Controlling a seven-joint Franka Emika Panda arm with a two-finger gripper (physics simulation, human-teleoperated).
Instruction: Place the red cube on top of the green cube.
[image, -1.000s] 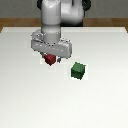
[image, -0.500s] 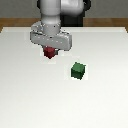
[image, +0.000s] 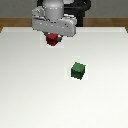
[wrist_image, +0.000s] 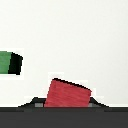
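Red cube (image: 51, 39) hangs gripped in the tool (image: 51, 40), raised above the white surface (image: 30, 85). Green cube (image: 78, 70) sits apart, toward the exterior view's right.

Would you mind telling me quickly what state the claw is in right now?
Claw: closed on the red cube, held lifted above the table, apart from the green cube.

No readable text, labels, numbers or signs anywhere: red cube (image: 51, 40), green cube (image: 78, 71), table (image: 30, 90) all plain.
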